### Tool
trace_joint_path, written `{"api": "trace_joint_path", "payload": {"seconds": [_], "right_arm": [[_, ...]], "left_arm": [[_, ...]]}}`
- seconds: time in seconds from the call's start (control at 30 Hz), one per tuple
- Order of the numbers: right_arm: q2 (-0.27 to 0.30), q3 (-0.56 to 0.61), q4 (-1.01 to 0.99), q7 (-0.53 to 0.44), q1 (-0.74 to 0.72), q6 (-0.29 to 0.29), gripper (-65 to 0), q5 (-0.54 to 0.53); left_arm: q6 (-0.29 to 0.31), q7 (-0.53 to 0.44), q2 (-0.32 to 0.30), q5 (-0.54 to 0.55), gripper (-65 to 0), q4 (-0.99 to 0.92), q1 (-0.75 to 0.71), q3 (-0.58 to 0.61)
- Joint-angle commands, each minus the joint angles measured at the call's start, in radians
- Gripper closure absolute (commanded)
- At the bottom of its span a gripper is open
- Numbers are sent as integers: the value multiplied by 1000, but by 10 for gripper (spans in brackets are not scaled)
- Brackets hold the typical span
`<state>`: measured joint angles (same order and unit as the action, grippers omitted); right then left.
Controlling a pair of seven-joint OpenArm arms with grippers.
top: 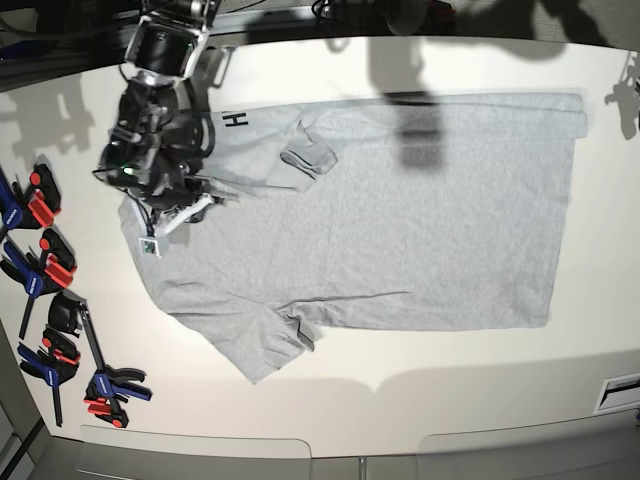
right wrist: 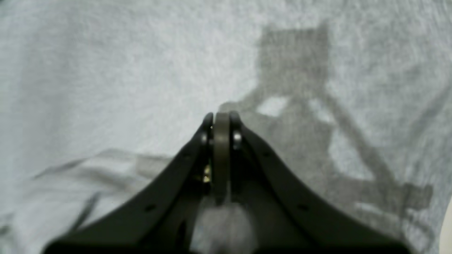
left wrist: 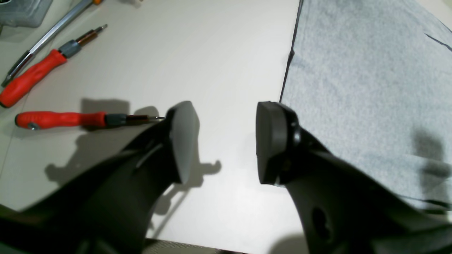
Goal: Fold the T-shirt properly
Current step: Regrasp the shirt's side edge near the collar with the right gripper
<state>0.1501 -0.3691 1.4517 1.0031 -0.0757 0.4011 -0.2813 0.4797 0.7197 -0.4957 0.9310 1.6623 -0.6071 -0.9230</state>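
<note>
The light grey T-shirt (top: 400, 220) lies spread on the white table (top: 450, 385), collar end to the left, hem to the right. A black letter H (top: 235, 120) shows on a turned-over bit near the top left. My right gripper (top: 185, 208) is at the collar and shoulder area, and creases run away from it. In the right wrist view the right gripper (right wrist: 221, 118) is shut, with a blurred wad of grey T-shirt (right wrist: 106, 70) cloth between its fingers. My left gripper (left wrist: 222, 141) hangs open over bare table, just left of the T-shirt (left wrist: 360, 88) edge. It holds nothing.
Two red-handled screwdrivers (left wrist: 35, 76) (left wrist: 60, 119), a metal tool (left wrist: 46, 38) and a clear plastic box (left wrist: 21, 12) lie left of the left gripper. Several red, blue and black clamps (top: 50, 270) line the table's left edge.
</note>
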Motion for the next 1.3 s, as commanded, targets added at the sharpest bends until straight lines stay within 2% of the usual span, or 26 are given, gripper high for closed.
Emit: {"api": "trace_joint_path", "payload": {"seconds": [0.0,0.07,0.2,0.33,0.43,0.53,0.93,1.0,1.13,1.27], "right_arm": [[8,-8,79,19,0,26,0,-40],[8,-19,224,98,54,34,0,-51],[8,-47,444,82,225,28,0,17],[8,-53,471,76,367,21,0,76],[8,-54,433,-3,395,-31,0,147],[8,-53,391,-82,366,-39,0,145],[14,13,55,-84,45,-38,0,153],[13,13,-2,-100,5,-38,0,182],[14,13,-68,-112,-42,-87,0,238],[14,9,-70,-103,-43,-95,0,186]], "left_arm": [[3,-9,-23,13,-262,13,-5,-11],[3,-9,-23,13,-262,13,-5,-11],[3,-8,-23,13,-262,13,-5,-11],[3,-9,-23,13,-262,13,-5,-11],[3,-9,-22,13,-262,13,-5,-11],[3,-9,-20,13,-262,13,-5,-11],[3,-2,-20,13,-262,13,-6,-11],[3,-2,-20,13,-262,13,-6,-11],[3,-2,-20,13,-262,13,-5,-11],[3,-2,-20,13,-262,13,-5,-11]]}}
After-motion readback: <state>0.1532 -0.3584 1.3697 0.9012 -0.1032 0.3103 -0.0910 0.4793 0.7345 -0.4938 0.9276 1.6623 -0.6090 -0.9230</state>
